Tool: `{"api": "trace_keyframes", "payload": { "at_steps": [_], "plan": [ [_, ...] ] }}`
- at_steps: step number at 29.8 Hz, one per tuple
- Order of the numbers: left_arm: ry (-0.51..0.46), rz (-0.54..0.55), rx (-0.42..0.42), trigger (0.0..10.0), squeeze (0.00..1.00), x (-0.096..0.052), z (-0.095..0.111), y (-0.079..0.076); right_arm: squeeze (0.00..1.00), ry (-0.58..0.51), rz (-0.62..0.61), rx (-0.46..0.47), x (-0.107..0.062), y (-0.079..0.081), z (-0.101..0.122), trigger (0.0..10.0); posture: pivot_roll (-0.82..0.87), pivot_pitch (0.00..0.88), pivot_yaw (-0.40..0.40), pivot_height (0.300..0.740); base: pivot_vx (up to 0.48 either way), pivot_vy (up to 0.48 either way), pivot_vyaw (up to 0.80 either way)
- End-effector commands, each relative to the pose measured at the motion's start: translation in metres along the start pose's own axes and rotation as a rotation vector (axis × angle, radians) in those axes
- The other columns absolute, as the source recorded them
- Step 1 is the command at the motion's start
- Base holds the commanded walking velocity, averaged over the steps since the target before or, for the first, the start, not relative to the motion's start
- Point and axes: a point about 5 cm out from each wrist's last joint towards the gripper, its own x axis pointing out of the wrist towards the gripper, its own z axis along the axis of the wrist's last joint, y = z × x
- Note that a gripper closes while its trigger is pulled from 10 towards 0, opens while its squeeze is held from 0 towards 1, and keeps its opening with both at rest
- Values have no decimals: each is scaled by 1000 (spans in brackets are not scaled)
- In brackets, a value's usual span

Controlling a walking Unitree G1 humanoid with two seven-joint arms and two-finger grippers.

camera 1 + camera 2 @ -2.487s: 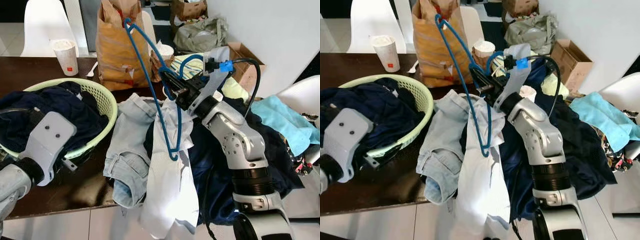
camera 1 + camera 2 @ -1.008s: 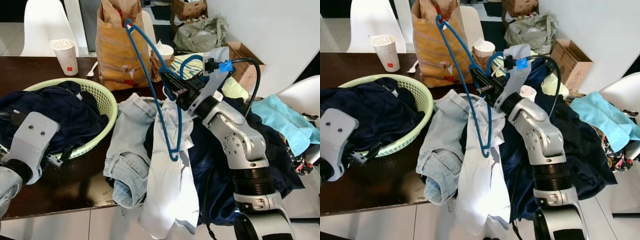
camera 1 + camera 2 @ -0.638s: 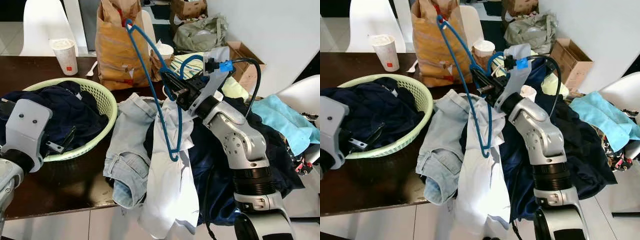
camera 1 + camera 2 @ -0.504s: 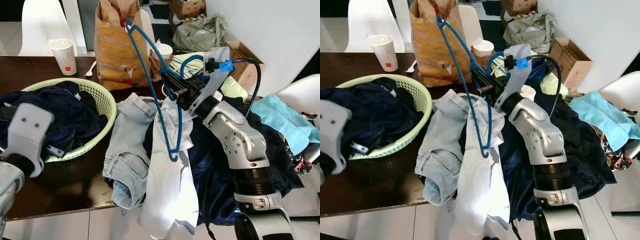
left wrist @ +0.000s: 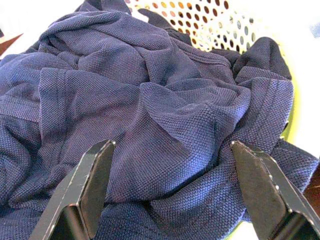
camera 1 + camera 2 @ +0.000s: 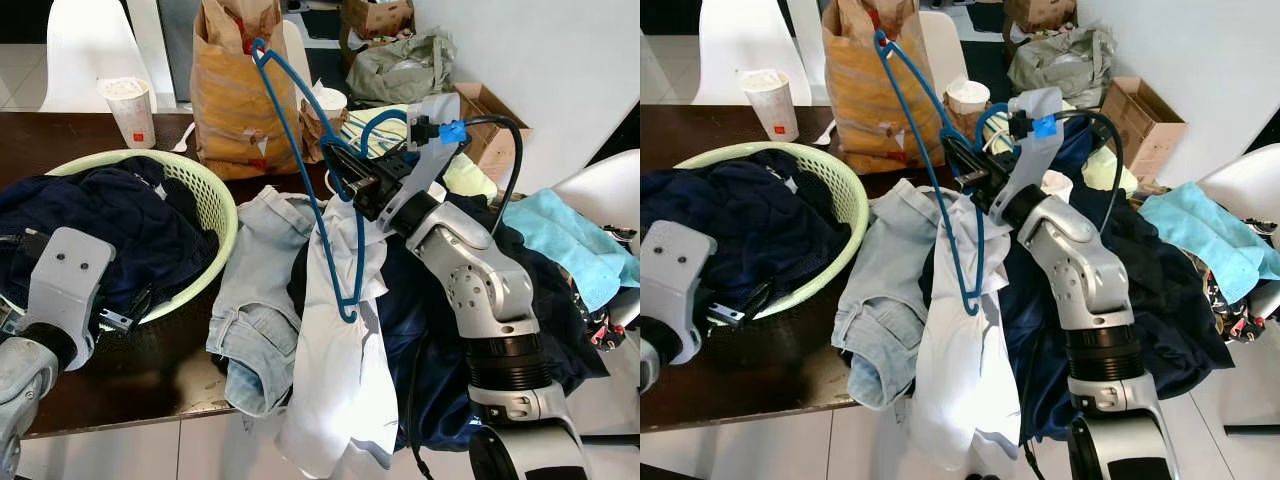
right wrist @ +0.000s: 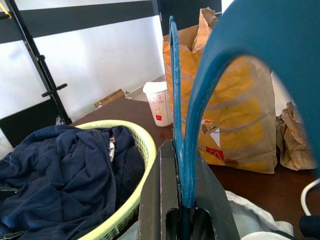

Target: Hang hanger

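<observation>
A blue plastic hanger (image 6: 289, 130) stands tilted above the table, its hook curling near the wrist. My right gripper (image 6: 340, 175) is shut on it near the hook; in the right wrist view the hanger (image 7: 175, 100) rises from between the closed fingers (image 7: 155, 200). My left gripper (image 5: 170, 200) is open just over a navy shirt (image 5: 150, 100). That shirt lies in a light green basket (image 6: 218, 200) at the table's left. The left wrist (image 6: 60, 290) sits at the basket's near side.
A brown paper bag (image 6: 235, 90) and a paper cup (image 6: 130, 110) stand at the back of the dark table. Light jeans (image 6: 255, 300), a white shirt (image 6: 340, 370) and dark clothes (image 6: 430, 330) drape over the table's front edge. A turquoise cloth (image 6: 570, 240) lies right.
My left arm moved left and slightly forward over the basket, then eased slightly right. The right arm and hanger have held still.
</observation>
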Motion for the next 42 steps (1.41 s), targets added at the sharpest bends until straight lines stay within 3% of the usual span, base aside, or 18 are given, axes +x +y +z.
{"api": "trace_keyframes", "payload": {
  "at_steps": [1,2,14,22,25,27,28,29,30,31,32,33,36,39,40,42],
  "plan": [
    [86,-34,-35,5176,0,1,-17,-9,0,12,-6,-17,-2,-2,1,10000,9,173,-93,740,0,0,0],
    [92,-33,-39,0,0,1,-18,-9,0,12,-6,-17,-2,-2,1,10000,9,172,-94,740,0,0,0],
    [104,-19,-48,0,0,1,-20,-9,0,12,-9,-17,-2,-2,1,10000,11,174,-95,740,0,0,0],
    [52,96,-35,0,0,1,-9,9,0,12,-11,-16,-2,-3,1,10000,14,176,-96,740,0,0,0],
    [52,96,-35,0,0,1,-9,9,0,12,-11,-16,-2,-3,1,10000,14,176,-96,740,0,0,0],
    [12,155,-40,0,0,1,1,17,0,13,-11,-17,-2,-3,1,10000,16,174,-98,740,0,0,0],
    [-80,284,-15,0,0,-3,24,37,0,11,-10,-16,-1,-3,0,10000,23,167,-99,740,0,0,0],
    [-80,284,-15,0,0,-3,24,37,0,11,-10,-16,-1,-3,0,10000,23,167,-99,740,0,0,0],
    [-196,408,34,0,0,-10,55,59,0,7,-8,-13,0,-2,0,10000,30,161,-100,740,0,0,0],
    [-196,408,34,0,0,-10,55,59,0,7,-8,-13,0,-2,0,10000,30,161,-100,740,0,0,0],
    [-330,507,81,0,0,-22,90,82,0,2,-6,-8,2,-1,-1,10000,60,150,-101,740,0,0,0],
    [-413,563,112,0,0,-33,113,94,0,-2,-4,-4,3,-1,-2,10000,60,150,-101,740,0,0,0],
    [-552,661,197,0,0,-61,156,121,0,-18,9,13,10,3,-4,10000,90,140,-97,740,0,0,0],
    [-552,661,197,0,0,-61,156,121,0,-18,9,13,10,3,-4,10000,90,140,-97,740,0,0,0],
    [-583,703,226,0,0,-71,168,129,0,-23,12,19,11,4,-4,10000,98,136,-97,740,0,0,0],
    [-583,703,226,0,0,-71,168,129,0,-23,12,19,11,4,-4,10000,98,136,-97,740,0,0,0]
  ]
}}
